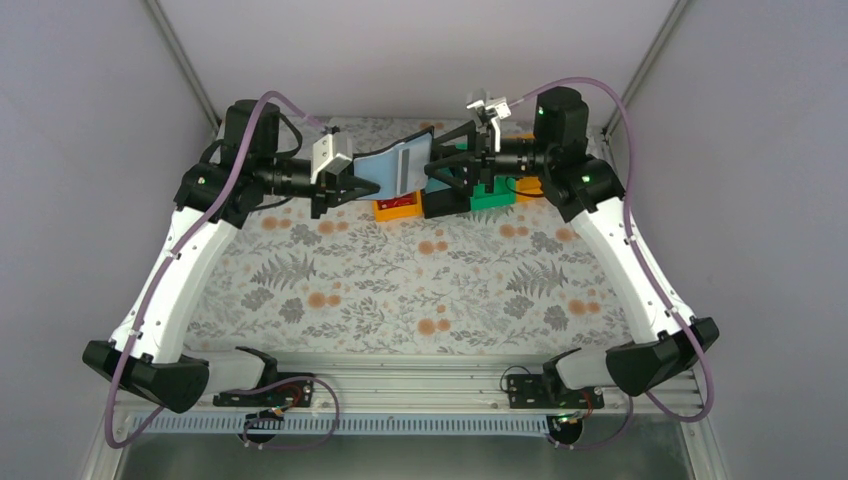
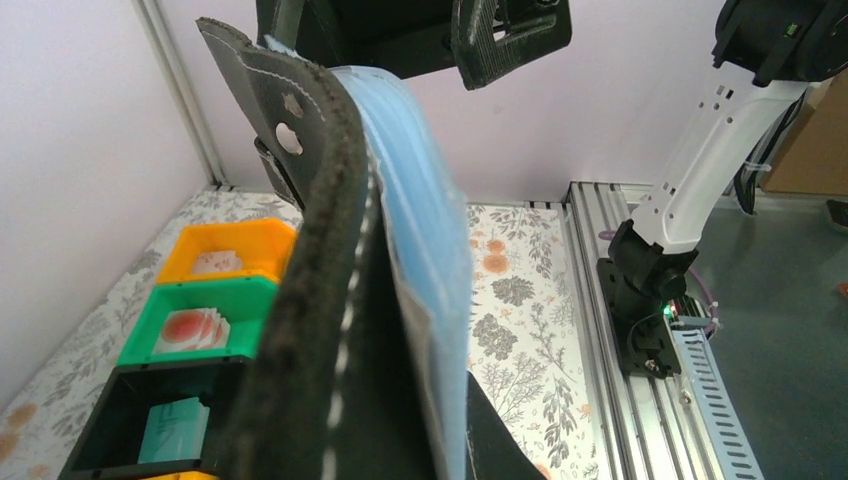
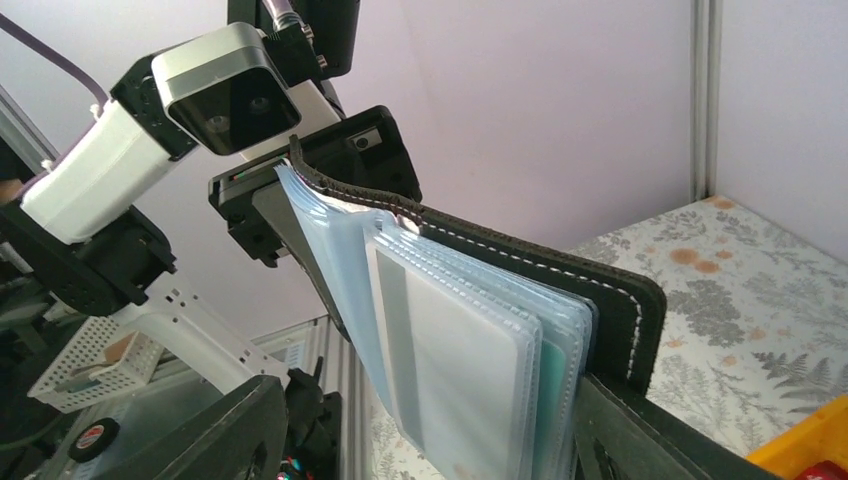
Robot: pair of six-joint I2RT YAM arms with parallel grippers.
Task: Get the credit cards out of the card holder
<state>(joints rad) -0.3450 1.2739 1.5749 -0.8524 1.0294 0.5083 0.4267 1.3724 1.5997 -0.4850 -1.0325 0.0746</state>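
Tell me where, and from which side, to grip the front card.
Probably the front card, by its free edge facing away from the left gripper, which clamps the card holder at the opposite end. Come from the right: the sleeves fan open that way.

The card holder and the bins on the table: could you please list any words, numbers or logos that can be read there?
None can be read.
Card holder: nothing legible shows through its sleeves.
Cards in the orange bin, green bin and black bin: marks too small and blurred to read.
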